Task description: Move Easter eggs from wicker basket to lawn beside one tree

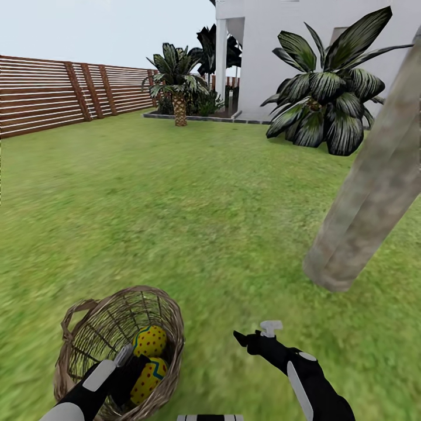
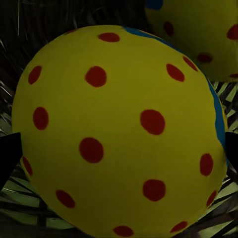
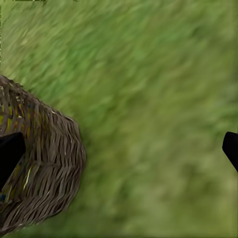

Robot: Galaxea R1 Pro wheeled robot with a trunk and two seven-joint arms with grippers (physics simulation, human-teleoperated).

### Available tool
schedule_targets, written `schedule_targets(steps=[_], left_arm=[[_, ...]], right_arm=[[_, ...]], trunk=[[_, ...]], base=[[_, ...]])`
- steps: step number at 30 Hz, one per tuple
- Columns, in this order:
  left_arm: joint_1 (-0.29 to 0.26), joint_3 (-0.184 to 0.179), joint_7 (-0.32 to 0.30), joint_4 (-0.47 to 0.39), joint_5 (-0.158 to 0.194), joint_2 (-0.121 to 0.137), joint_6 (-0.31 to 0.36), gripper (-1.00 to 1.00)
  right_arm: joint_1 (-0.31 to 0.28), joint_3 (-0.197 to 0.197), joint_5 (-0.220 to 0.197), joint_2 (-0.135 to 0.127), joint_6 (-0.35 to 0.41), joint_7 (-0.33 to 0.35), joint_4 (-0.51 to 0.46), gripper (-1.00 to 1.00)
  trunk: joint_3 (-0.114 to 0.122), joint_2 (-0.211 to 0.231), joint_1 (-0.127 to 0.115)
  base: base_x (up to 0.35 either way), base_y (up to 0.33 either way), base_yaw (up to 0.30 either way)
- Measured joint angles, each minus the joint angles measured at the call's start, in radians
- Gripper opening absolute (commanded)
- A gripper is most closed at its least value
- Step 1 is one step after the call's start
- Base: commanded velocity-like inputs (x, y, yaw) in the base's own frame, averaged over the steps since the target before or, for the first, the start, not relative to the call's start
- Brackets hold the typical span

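Note:
The wicker basket (image 1: 93, 333) stands on the lawn (image 1: 193, 222) at the near left, with two Easter eggs showing inside: one (image 1: 151, 340) higher, one (image 1: 147, 379) lower. My left gripper (image 1: 130, 363) reaches into the basket. In the left wrist view its dark fingertips (image 2: 8, 158) stand wide apart on either side of a yellow red-dotted egg (image 2: 119, 124), jaws open; a second egg (image 2: 198, 34) lies behind. My right gripper (image 1: 257, 336) hangs open over bare grass to the right of the basket (image 3: 44, 163). The tree (image 1: 374, 181), its mottled trunk leaning, rises at the right.
A low broad-leaved dark plant (image 1: 327, 93) and a white house (image 1: 263, 52) stand at the back right. A small palm (image 1: 178, 88) grows at the back centre. A wooden slat fence (image 1: 64, 93) runs along the left. Open grass lies between basket and trunk.

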Motion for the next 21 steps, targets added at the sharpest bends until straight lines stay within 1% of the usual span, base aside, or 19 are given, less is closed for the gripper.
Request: schedule_targets(steps=[2,12,15,21], left_arm=[[0.0,0.0,0.0,0.0,0.001,0.0,0.0,-1.0],[0.0,0.0,0.0,0.0,0.001,0.0,0.0,-1.0],[0.0,0.0,0.0,0.0,0.0,0.0,0.0,-1.0],[0.0,0.0,0.0,0.0,-0.002,0.0,0.0,-1.0]], right_arm=[[0.0,0.0,0.0,0.0,0.0,0.0,0.0,1.0],[0.0,0.0,0.0,0.0,0.0,0.0,0.0,1.0],[0.0,0.0,0.0,0.0,0.0,0.0,0.0,1.0],[0.0,0.0,0.0,0.0,0.0,0.0,0.0,1.0]], trunk=[[0.008,0.0,-0.001],[0.008,0.001,-0.001],[0.019,0.001,-0.002],[0.019,0.001,-0.002]], base=[[0.0,0.0,0.0],[0.0,0.0,0.0],[0.0,0.0,0.0],[0.0,0.0,0.0]])
